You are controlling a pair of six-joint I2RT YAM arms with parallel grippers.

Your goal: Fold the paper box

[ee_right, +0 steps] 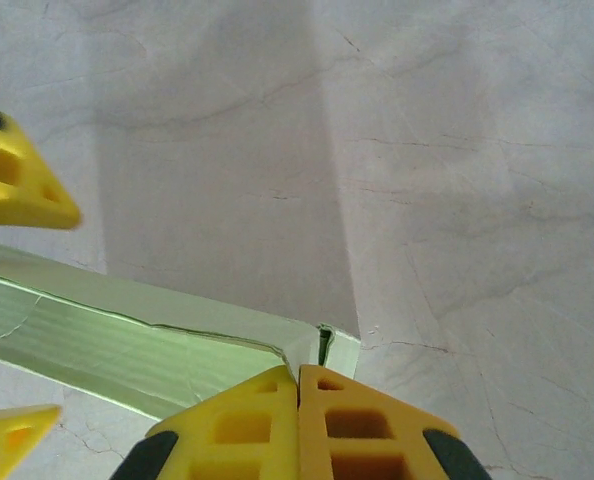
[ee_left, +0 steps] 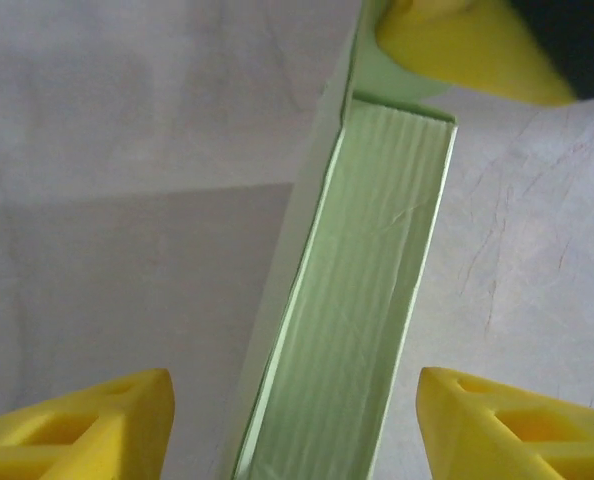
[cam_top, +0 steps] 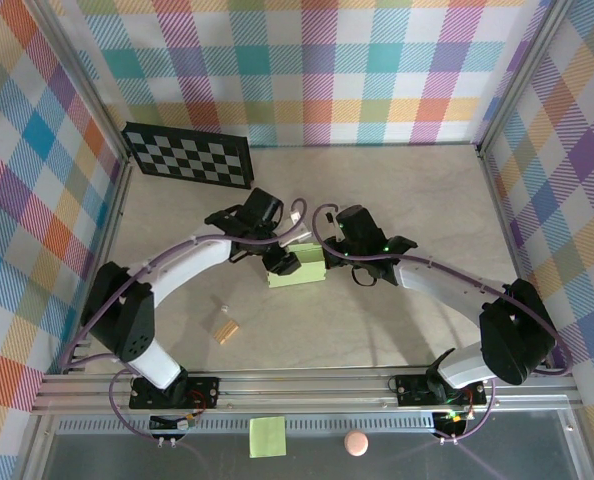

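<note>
The paper box [cam_top: 299, 268] is a pale lime-green open tray held up above the middle of the table by my right gripper. My left gripper [cam_top: 280, 262] hangs over its left end. In the left wrist view the box [ee_left: 367, 300] runs lengthwise between the yellow fingers [ee_left: 97, 425], and the left gripper [ee_left: 295, 395] is open, with a gap to the card on both sides. My right gripper [cam_top: 329, 262] is at the box's right end. In the right wrist view the right gripper [ee_right: 298, 375] is shut on the end wall of the box [ee_right: 127, 340].
A checkerboard panel [cam_top: 187, 155] leans at the back left. A small tan block [cam_top: 227, 329] lies on the table in front of the left arm. A yellow-green sticky note [cam_top: 267, 436] and a pink ball [cam_top: 355, 443] sit below the rail. Plaid walls enclose three sides.
</note>
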